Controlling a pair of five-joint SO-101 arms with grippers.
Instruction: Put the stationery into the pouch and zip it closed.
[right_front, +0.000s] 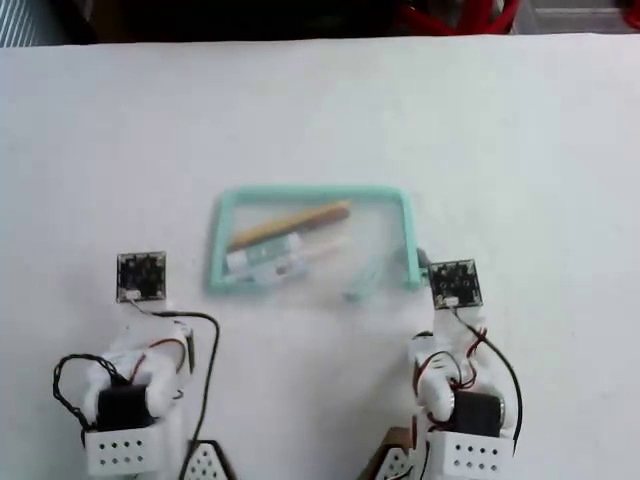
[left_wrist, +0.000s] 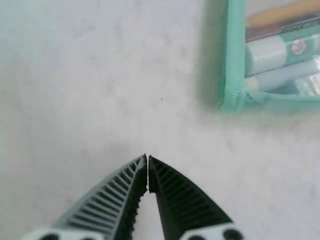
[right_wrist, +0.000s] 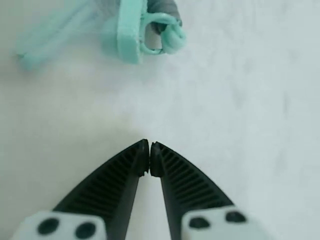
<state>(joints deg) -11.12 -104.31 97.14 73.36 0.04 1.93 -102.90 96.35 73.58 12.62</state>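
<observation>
Sitting folded back, left gripper (left_wrist: 148, 161) & right gripper (right_wrist: 150, 148) pinched tight, empty, flanking pouch (right_front: 312, 191)

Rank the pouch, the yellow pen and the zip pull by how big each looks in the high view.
1. pouch, by far the largest
2. yellow pen, lying inside it
3. zip pull, at the pouch's corner, smallest
All sit about equally far from the camera.

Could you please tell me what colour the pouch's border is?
Mint green; the pouch border shows best in the left wrist view.
</observation>
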